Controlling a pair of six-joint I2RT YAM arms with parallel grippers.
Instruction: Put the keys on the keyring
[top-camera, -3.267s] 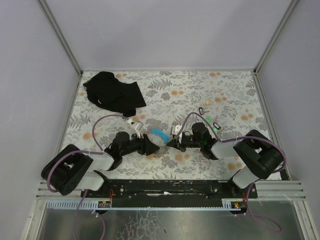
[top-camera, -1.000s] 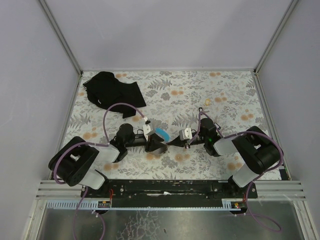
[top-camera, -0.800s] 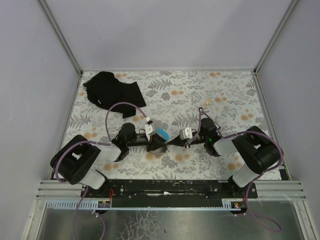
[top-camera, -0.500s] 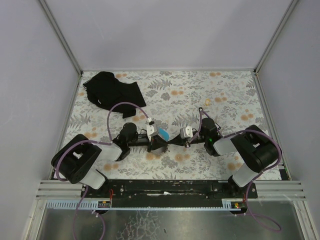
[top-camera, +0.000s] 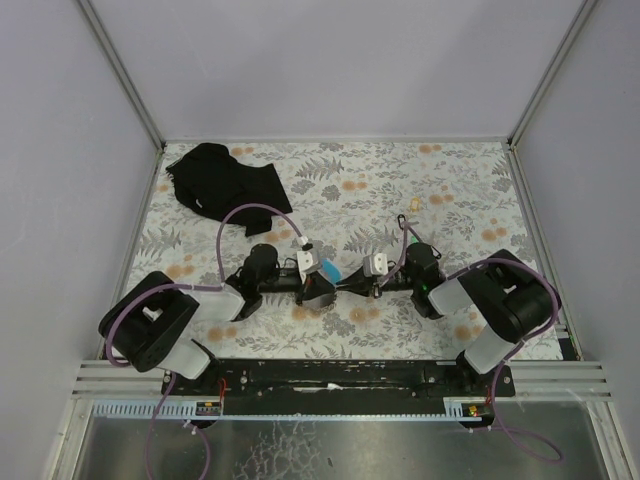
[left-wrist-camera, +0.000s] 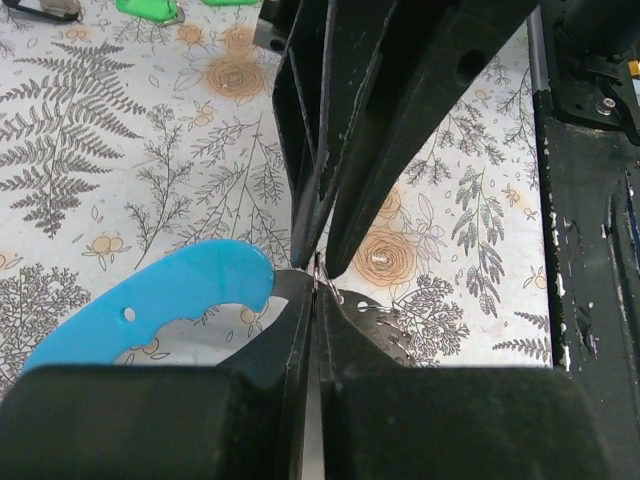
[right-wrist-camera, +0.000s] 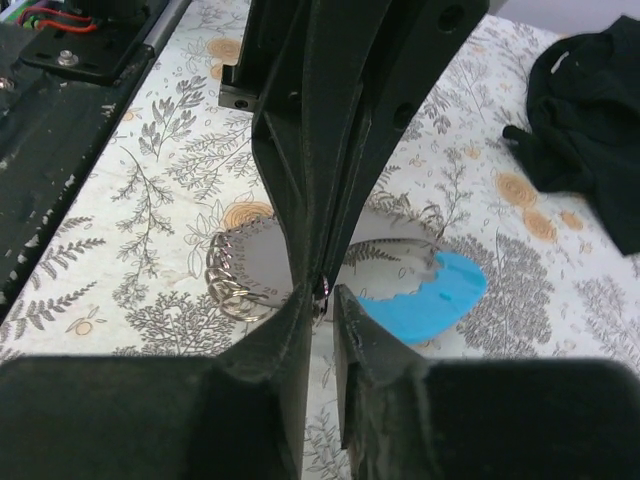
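The keyring, a light-blue curved band (left-wrist-camera: 150, 300) with a grey toothed metal part (left-wrist-camera: 375, 312), hangs just above the table between both arms (top-camera: 327, 269). My left gripper (left-wrist-camera: 316, 284) is shut on the thin metal ring at the band's end. My right gripper (right-wrist-camera: 324, 296) faces it tip to tip, its jaws a narrow gap apart with that same small ring between them, lying against the left finger. In the right wrist view the blue band (right-wrist-camera: 430, 295) and a coil of steel rings (right-wrist-camera: 228, 277) show. Green key tags (left-wrist-camera: 150, 8) lie on the table beyond.
A black cloth (top-camera: 225, 185) lies at the table's back left, also in the right wrist view (right-wrist-camera: 590, 110). A small black loop (top-camera: 402, 220) lies beside the right arm. The black base rail (left-wrist-camera: 590, 250) runs along the near edge.
My left gripper has moved right and closed onto the keyring's metal ring. The right gripper's jaws, shut a moment ago, have parted slightly. Both grippers now meet at the table's middle.
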